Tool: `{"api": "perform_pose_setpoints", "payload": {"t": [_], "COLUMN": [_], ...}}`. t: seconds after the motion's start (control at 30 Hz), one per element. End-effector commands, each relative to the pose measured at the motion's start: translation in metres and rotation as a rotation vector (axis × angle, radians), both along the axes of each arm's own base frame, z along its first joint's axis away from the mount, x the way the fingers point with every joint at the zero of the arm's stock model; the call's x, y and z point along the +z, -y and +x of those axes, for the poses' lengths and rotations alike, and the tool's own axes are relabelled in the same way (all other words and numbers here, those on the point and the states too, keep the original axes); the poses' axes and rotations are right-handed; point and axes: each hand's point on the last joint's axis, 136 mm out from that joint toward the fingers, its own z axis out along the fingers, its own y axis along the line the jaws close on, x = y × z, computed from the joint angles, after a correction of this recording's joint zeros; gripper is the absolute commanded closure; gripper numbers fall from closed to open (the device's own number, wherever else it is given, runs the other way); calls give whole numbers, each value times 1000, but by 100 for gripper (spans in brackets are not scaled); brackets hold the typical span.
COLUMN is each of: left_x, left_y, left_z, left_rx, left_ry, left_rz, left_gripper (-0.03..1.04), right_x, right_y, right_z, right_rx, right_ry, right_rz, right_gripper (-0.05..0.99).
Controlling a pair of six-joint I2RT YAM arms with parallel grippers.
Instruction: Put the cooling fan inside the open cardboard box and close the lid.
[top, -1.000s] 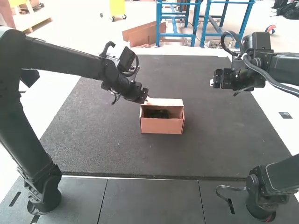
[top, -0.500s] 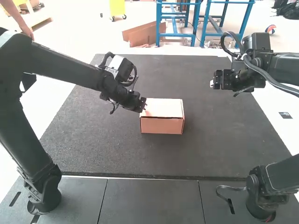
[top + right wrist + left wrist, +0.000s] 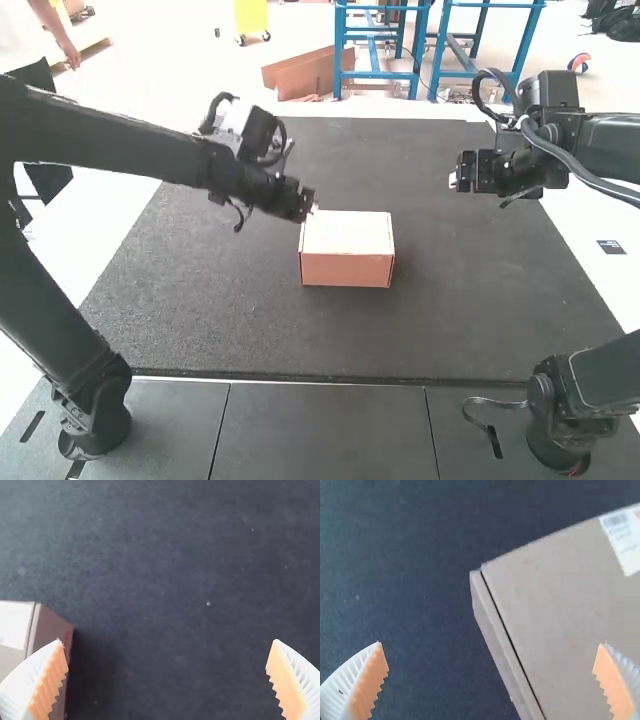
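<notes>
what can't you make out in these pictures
- Cooling fan: in the high view the shut lid of the cardboard box hides it, so whether it is inside cannot be seen.
- Label: in the left wrist view, blurred and cut off by the edge.
- Box in the right wrist view: mostly cut off by the edge.

**A brown cardboard box (image 3: 347,248), shut**

We see it standing upright near the middle of the dark surface (image 3: 200,290), one long side facing us. Its lid (image 3: 347,232) lies flat and closed, with a white label (image 3: 625,535) on top.
</notes>
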Motion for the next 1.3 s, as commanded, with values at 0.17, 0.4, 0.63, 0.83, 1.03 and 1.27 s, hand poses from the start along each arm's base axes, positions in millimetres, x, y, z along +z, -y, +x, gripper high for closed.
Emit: {"api": "perform_pose_setpoints", "payload": {"t": [0.17, 0.4, 0.63, 0.83, 1.03, 1.27], "left_x": [146, 184, 220, 215, 191, 167], "left_y": [-3, -16, -51, -71, -93, -117], "left_z": [8, -6, -22, -51, -72, -90], "left_rx": [1, 5, 122, 144, 172, 224], "left_ry": [293, 426, 644, 748, 770, 799], "left_rz": [-148, -160, -226, -254, -242, -234], "left_gripper": [4, 4, 6, 6, 6, 5], "right_x": [41, 87, 125, 121, 116, 107], "right_y": [-13, -16, -15, -5, -3, 6], "right_z": [11, 19, 10, -3, -24, -44], "right_rx": [23, 36, 46, 6, 8, -28], "right_ry": [86, 247, 426, 449, 479, 540], "right_rz": [88, 117, 125, 106, 112, 106], "right_gripper": [2, 2, 2, 2, 2, 2]}}
